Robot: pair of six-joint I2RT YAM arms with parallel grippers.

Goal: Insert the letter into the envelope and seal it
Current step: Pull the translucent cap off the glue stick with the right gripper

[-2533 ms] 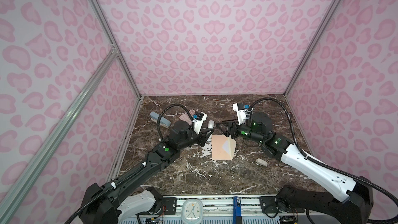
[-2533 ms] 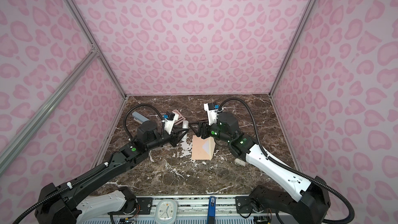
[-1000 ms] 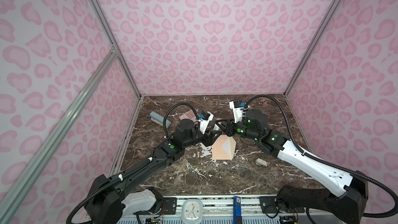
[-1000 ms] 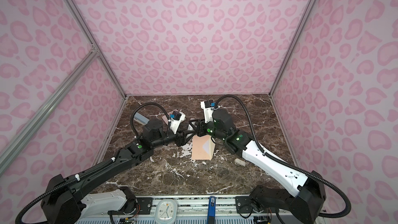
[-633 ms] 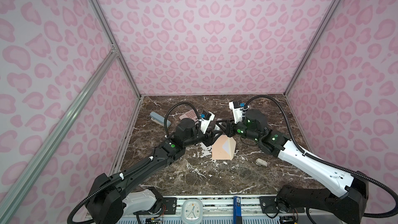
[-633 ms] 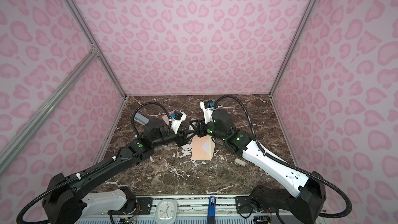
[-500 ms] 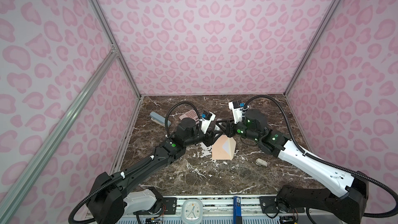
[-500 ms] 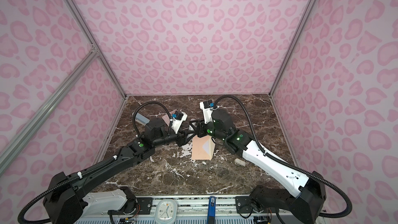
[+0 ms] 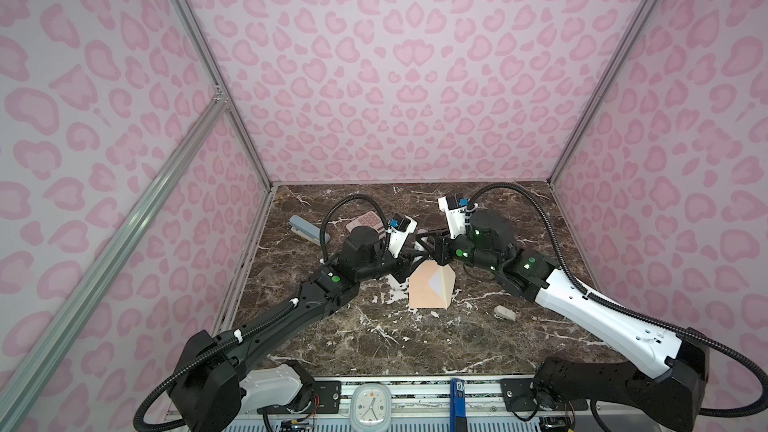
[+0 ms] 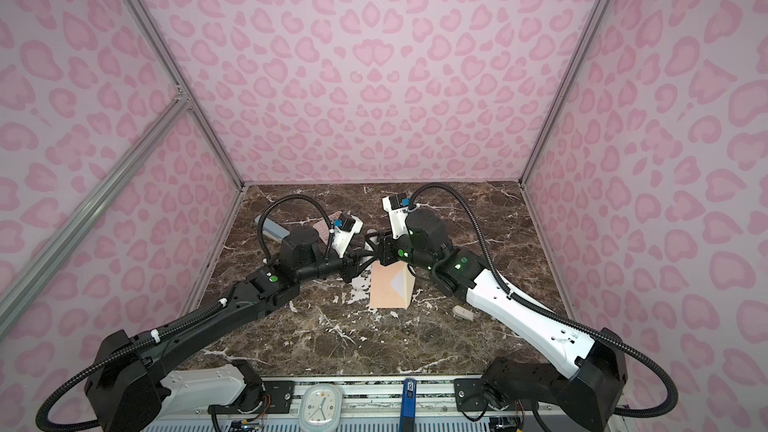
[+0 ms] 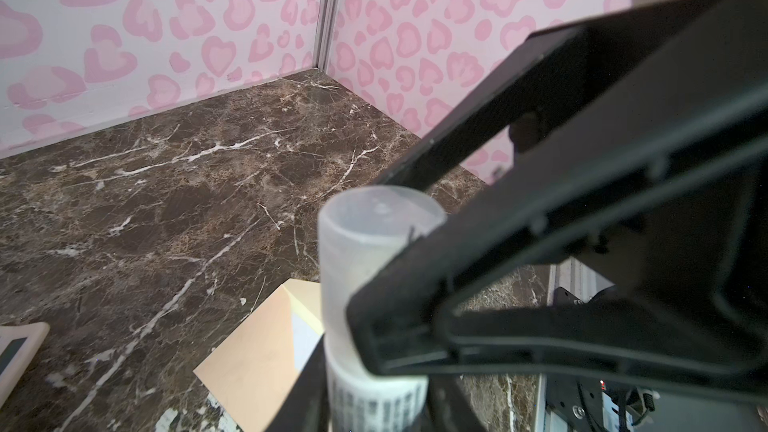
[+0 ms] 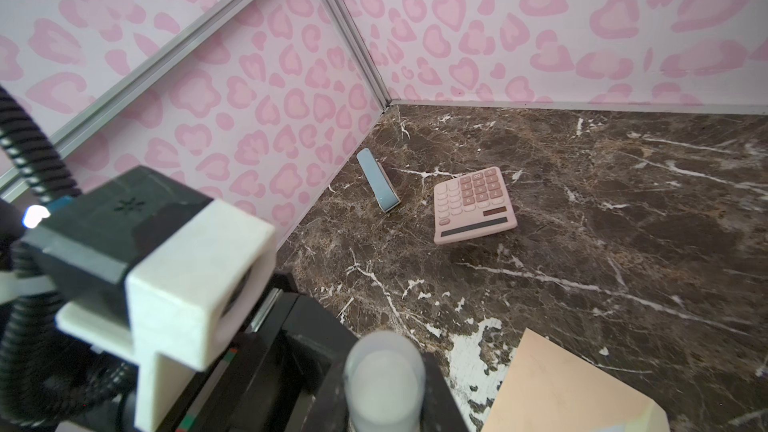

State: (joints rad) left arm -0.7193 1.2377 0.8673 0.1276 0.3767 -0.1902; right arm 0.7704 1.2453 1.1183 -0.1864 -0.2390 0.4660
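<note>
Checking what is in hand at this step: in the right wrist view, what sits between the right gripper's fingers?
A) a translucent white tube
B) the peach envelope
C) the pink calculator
A: the translucent white tube stands between the dark fingers of the right gripper, while the envelope lies flat on the table and the calculator sits apart.

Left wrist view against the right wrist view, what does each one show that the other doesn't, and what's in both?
Only the left wrist view: the glue stick's printed label and the letter plainly white inside the envelope. Only the right wrist view: the blue-grey stapler, the calculator's keys, the left arm's wrist camera. Both: glue stick, envelope, marble table, some of the calculator.
</note>
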